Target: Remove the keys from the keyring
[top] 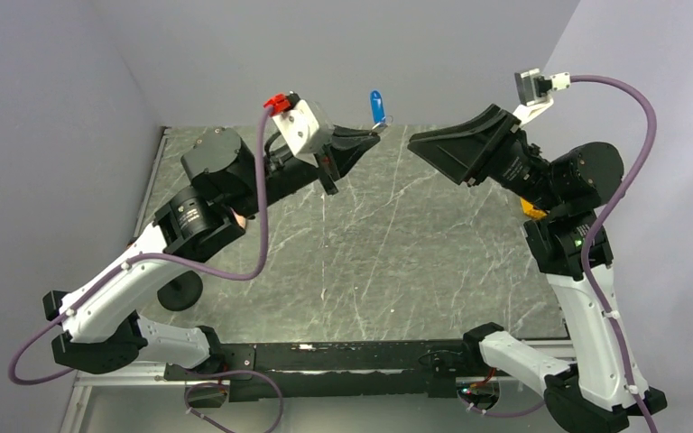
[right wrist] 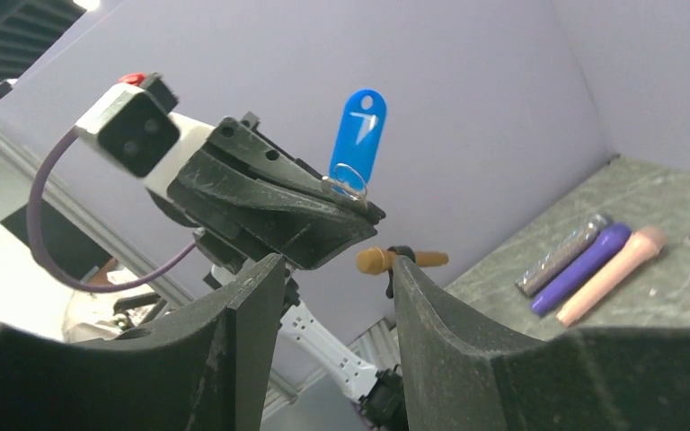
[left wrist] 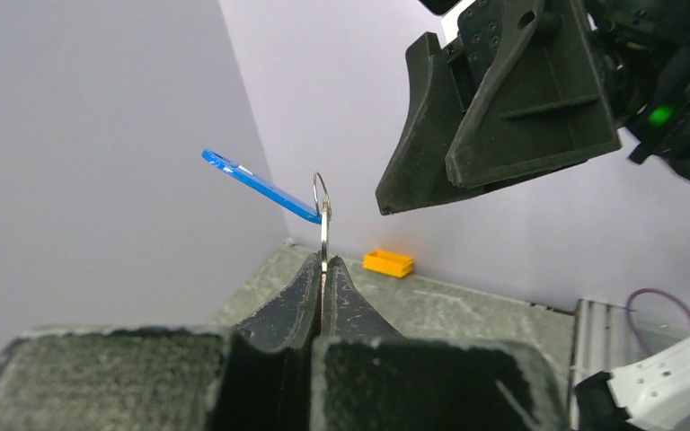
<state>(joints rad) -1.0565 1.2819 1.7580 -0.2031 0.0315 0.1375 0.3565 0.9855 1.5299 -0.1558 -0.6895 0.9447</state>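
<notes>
Left wrist view: L gripper [left wrist: 323, 266] pinched tight on ring [left wrist: 324, 229], centre frame, held up off table; blue key [left wrist: 256, 184] sticks out to upper left of it. R gripper [right wrist: 337, 262] jaws apart, empty, close by. Key prob. light, stiff, smooth plastic, may slip; grab flat faces near free end. Ring thin, likely springy; can't make out its split.

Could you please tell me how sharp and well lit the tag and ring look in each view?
Top view: even light, tag small but crisp. Left wrist: ring sharp, left pincer grainy. Right wrist: tag clear, right pincer dark, soft.
</notes>
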